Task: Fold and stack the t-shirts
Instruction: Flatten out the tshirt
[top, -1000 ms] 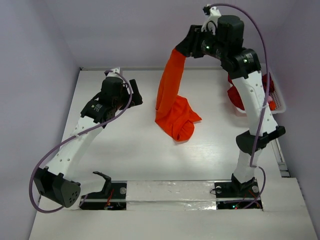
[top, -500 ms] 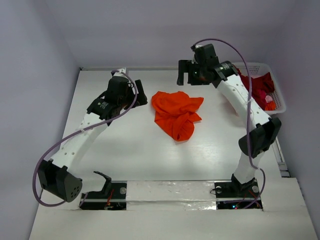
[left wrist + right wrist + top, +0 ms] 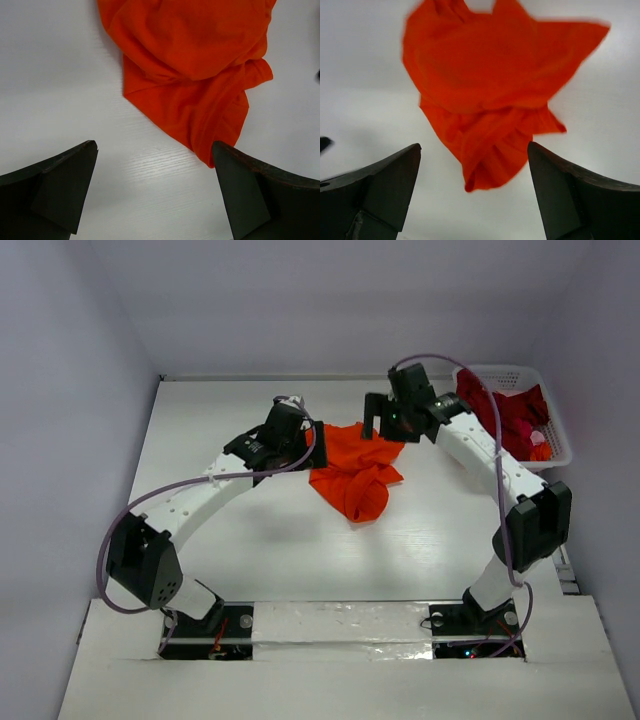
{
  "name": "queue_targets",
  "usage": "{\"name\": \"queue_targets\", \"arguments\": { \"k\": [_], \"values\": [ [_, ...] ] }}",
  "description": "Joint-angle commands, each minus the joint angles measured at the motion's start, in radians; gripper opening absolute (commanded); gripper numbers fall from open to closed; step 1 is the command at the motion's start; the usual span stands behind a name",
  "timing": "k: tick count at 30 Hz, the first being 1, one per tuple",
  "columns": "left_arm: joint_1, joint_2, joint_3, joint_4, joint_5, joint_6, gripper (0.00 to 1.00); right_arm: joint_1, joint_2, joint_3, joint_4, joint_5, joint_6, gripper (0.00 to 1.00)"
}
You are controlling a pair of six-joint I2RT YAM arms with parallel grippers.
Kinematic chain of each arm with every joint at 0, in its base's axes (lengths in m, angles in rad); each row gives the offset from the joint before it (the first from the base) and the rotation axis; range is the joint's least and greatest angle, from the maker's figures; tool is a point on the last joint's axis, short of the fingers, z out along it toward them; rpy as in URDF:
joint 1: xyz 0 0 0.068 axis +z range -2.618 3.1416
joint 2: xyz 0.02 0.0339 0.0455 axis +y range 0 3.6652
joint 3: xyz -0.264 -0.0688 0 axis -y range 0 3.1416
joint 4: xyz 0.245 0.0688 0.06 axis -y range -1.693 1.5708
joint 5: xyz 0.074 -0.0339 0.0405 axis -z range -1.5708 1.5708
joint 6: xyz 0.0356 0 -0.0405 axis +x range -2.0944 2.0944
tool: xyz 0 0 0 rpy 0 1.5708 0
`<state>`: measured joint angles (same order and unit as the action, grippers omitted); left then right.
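A bright orange t-shirt lies crumpled in a heap on the white table, mid-way back. The left gripper hovers at its left edge, open and empty. In the left wrist view the left gripper is over bare table with the orange t-shirt just ahead. The right gripper hangs over the heap's far edge, open. In its own view the right gripper holds nothing, and the orange t-shirt lies below it. A dark crimson t-shirt spills out of the basket at the back right.
The white latticed basket stands against the right wall at the back, with a few small coloured things beside the crimson cloth. Grey walls close the table on the left, the back and the right. Both arm bases sit at the near edge.
The right gripper opened and dropped the orange t-shirt, which fell from hanging into a heap. The right arm came down over it. The left arm swung right to the shirt's left edge.
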<state>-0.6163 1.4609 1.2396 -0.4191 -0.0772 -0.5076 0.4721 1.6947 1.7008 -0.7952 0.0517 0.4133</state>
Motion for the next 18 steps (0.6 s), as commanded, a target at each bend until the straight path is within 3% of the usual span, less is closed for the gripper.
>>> {"name": "queue_targets", "arguments": {
  "k": [1, 2, 4, 10, 18],
  "values": [
    [0.006, -0.004, 0.037, 0.037, 0.014, -0.012, 0.99, 0.005, -0.078, -0.177, 0.097, -0.009, 0.076, 0.85],
    [0.006, 0.007, 0.043, 0.036, 0.023, -0.012, 0.99, 0.005, -0.089, -0.208, 0.109, -0.003, 0.084, 0.68],
    [-0.003, 0.047, 0.07, 0.017, 0.043, -0.009, 0.99, 0.005, -0.107, -0.284, 0.143, 0.011, 0.107, 0.59],
    [-0.013, 0.104, 0.135, -0.001, 0.057, 0.001, 0.99, 0.005, -0.093, -0.329, 0.194, 0.022, 0.111, 0.58],
    [-0.022, 0.214, 0.24, -0.023, 0.138, 0.038, 0.99, 0.005, -0.018, -0.225, 0.171, 0.085, 0.142, 0.57]
  ]
}}
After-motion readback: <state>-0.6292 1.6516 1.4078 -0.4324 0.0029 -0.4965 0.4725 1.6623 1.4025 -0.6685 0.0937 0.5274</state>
